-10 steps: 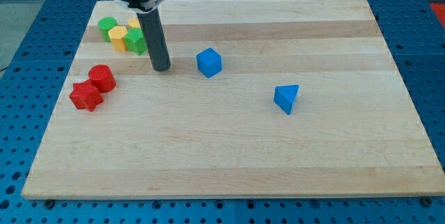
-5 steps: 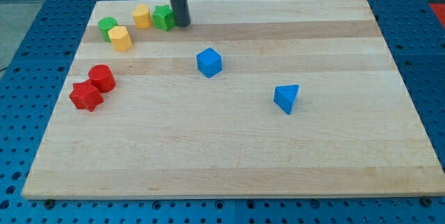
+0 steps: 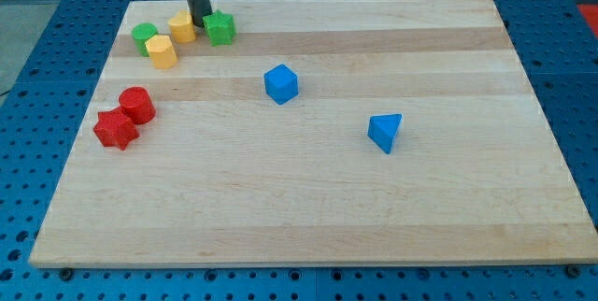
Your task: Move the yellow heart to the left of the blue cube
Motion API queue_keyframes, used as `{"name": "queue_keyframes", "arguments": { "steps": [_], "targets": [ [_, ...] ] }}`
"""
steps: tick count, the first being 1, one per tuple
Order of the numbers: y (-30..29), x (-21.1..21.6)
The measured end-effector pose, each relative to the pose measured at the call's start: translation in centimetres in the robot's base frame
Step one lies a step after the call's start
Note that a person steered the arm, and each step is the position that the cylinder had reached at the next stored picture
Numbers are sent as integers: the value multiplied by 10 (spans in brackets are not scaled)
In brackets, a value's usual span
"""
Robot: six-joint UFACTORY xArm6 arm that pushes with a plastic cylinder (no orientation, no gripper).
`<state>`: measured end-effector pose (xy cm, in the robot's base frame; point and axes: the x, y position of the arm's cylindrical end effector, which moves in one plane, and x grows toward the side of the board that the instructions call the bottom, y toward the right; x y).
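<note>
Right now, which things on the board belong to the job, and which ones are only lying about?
For the job:
- yellow heart, near the view's top left
- blue cube
- my tip, between the yellow heart and the green block

Lying about:
- green block
- green cylinder
- yellow block
- red cylinder
- red block
- blue pyramid

My tip (image 3: pixel 200 20) rests on the board near the view's top-left; rod upright.

yellow heart (image 3: pixel 182 29): lies flat, bench's top-left corner of the view, partly hidden by rod | blue cube (image 3: pixel 280 84): lies near bench's middle, well apart, above view's centre, slightly left
</note>
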<state>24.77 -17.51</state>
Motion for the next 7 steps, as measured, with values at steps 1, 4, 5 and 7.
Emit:
{"name": "queue_keyframes", "arguments": {
  "steps": [1, 4, 5, 7],
  "targets": [
    [2, -23],
    [-15, 30],
    [-12, 58],
    [7, 87]
  ]
}}
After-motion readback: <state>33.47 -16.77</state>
